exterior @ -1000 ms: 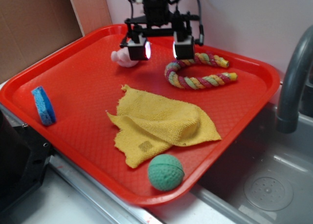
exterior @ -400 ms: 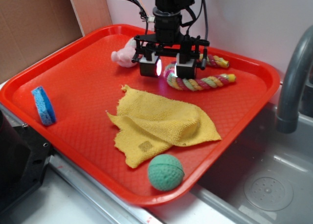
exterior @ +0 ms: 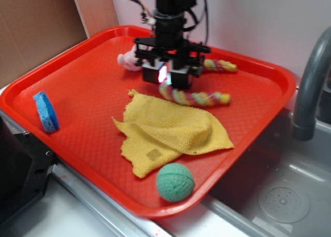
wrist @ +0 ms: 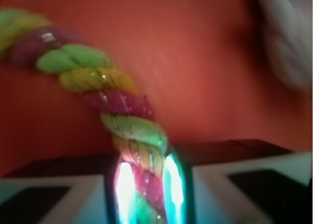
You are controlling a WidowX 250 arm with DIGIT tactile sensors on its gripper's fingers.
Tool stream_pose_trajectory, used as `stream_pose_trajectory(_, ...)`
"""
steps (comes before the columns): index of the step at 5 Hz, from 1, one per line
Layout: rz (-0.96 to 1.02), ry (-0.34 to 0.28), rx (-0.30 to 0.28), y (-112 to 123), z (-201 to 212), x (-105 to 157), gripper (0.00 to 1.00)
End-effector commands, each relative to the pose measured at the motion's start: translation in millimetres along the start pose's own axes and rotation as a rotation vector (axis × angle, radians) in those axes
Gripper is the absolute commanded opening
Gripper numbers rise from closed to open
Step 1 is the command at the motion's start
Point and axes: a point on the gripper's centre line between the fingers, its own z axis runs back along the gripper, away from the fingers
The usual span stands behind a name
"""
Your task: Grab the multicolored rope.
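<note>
End effector [exterior: 169, 77] is pinched on the rope [exterior: 199, 97]; wrist view shows the twisted strands squeezed between both pads [wrist: 124, 182], no visible slack. The grip is at the bend of the U, which makes sense: it's the thickest, most central spot, so both legs trail evenly instead of one long end swinging.

The rope sits at the back of the red tray [exterior: 77, 87], just above the yellow cloth [exterior: 173, 133]. One leg runs right along the cloth's top edge; the other end [exterior: 222, 66] pokes out behind the end effector. It's blurred in both views, so I can't tell whether it's off the tray yet.

Pink plush [exterior: 126, 61] is just left of the end effector and not in the grip. Sponge [exterior: 45, 111] and green ball [exterior: 175, 182] are well clear.

My read: the grasp is made and a lift would confirm it. The risk is the trailing leg snagging the cloth.
</note>
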Motion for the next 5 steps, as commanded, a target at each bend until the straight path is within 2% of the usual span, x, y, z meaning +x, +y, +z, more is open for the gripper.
stream_pose_trajectory(1,-0.376,-0.122,-0.151,24.2,108.9,-31.2,0.0)
stream_pose_trajectory(2,-0.424,-0.114,-0.132,43.1,153.2,-40.6,0.0)
stream_pose_trajectory(3,-0.333,-0.043,-0.044,67.6,170.8,-51.0,0.0)
stream_pose_trajectory(4,-0.22,-0.043,-0.008,90.2,180.4,-56.1,0.0)
stream_pose_trajectory(5,-0.106,-0.067,0.065,107.6,182.8,-57.2,0.0)
